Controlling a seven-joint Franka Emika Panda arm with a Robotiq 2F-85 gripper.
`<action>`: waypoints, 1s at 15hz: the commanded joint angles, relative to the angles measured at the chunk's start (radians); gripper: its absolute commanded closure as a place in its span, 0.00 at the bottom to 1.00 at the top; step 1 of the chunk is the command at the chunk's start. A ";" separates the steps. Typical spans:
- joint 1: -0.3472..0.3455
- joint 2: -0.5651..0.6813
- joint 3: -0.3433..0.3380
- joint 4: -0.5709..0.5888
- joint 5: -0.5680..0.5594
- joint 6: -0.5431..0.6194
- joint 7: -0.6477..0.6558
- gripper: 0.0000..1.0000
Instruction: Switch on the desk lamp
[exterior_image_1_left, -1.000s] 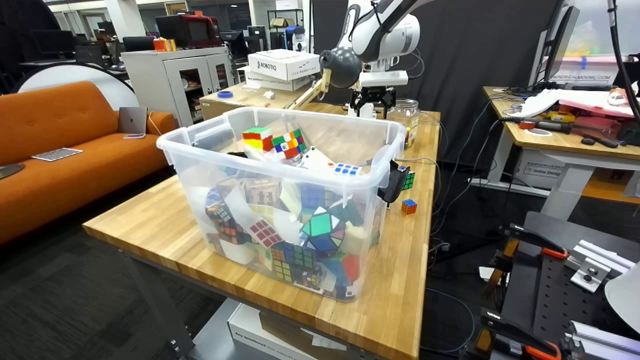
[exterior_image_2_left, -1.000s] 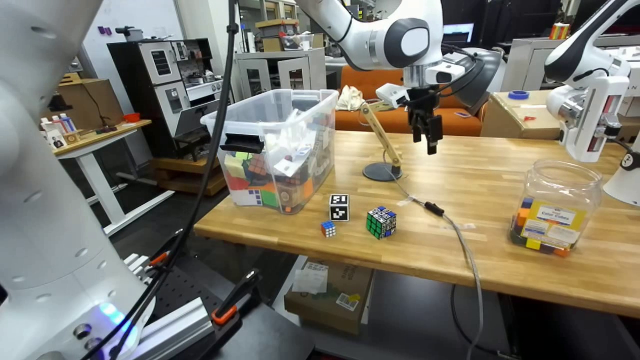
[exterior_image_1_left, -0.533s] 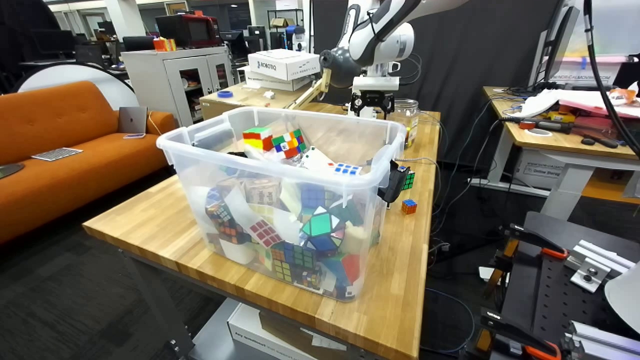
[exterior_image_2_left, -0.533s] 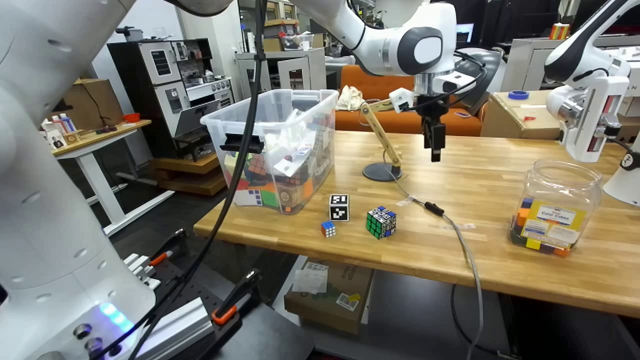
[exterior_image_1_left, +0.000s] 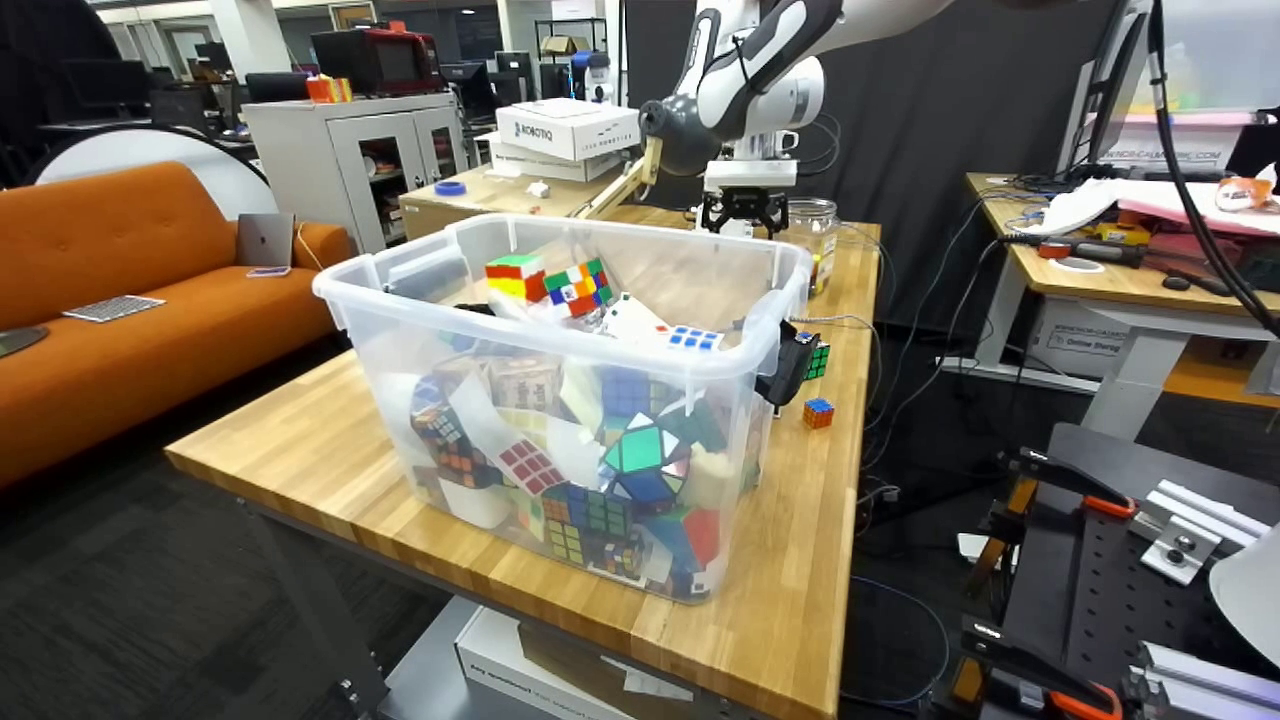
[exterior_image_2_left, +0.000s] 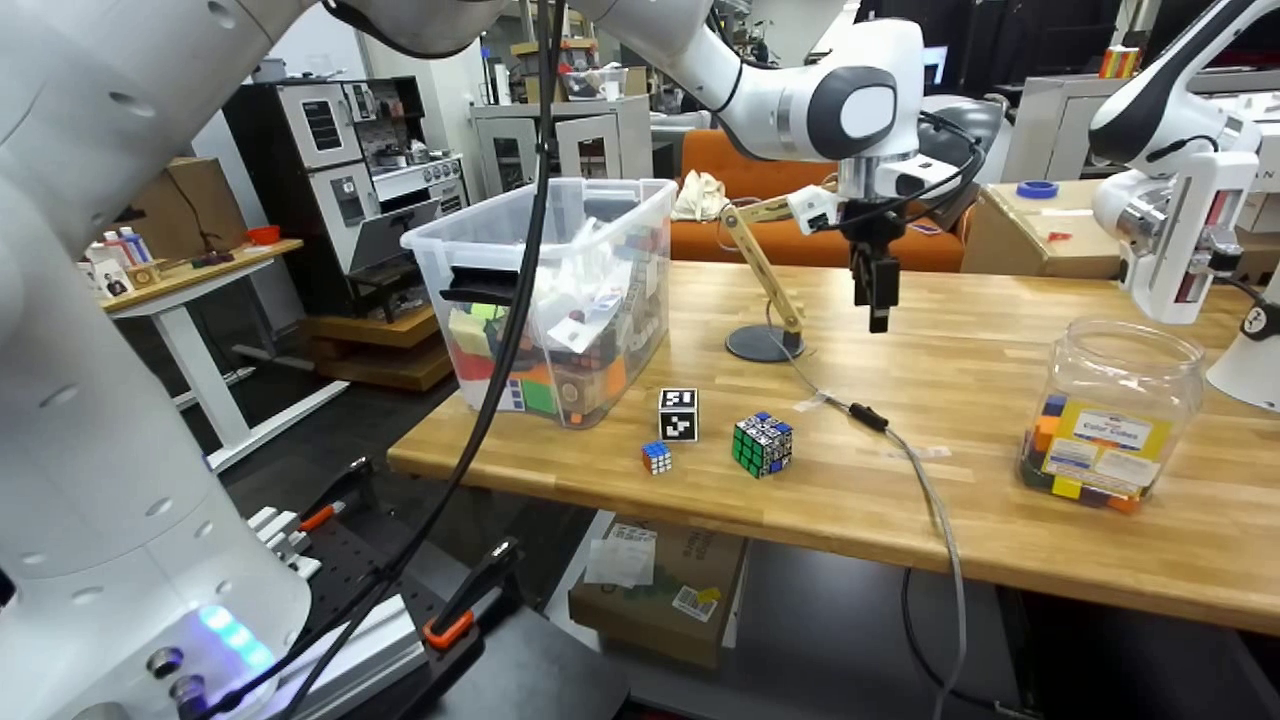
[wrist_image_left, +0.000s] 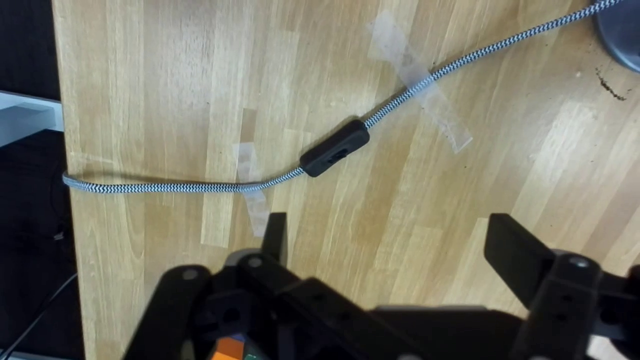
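Pincer (wrist_image_left: 387, 222) hangs spread wide above wood-grain surface (wrist_image_left: 400, 185).
Wrist view alone resolves zigzag weave on the cord (wrist_image_left: 160, 188); both exterior views show the wooden-armed desk lamp (exterior_image_2_left: 762, 262).

Arm (exterior_image_2_left: 120, 430), in an exterior view: smooth white, pitted with small oval recesses (exterior_image_2_left: 60, 396). Base (exterior_image_2_left: 110, 610): round metal fittings (exterior_image_2_left: 165, 660), blue lights (exterior_image_2_left: 237, 637). Wrist (exterior_image_2_left: 885, 50): white disc (exterior_image_2_left: 866, 112) in a dark grey patch (exterior_image_2_left: 824, 116); silver collar (exterior_image_2_left: 860, 180); black cable (exterior_image_2_left: 976, 160) alongside. Tool (wrist_image_left: 390, 235), wrist view: matt black, blocky fingers (wrist_image_left: 275, 240), pale round screw heads (wrist_image_left: 255, 261).
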 joint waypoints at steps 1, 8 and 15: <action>0.001 0.004 -0.003 0.007 0.004 -0.005 -0.003 0.00; -0.006 0.011 0.017 0.024 -0.007 -0.025 -0.116 0.00; -0.018 0.067 0.002 0.061 -0.024 -0.035 -0.169 0.02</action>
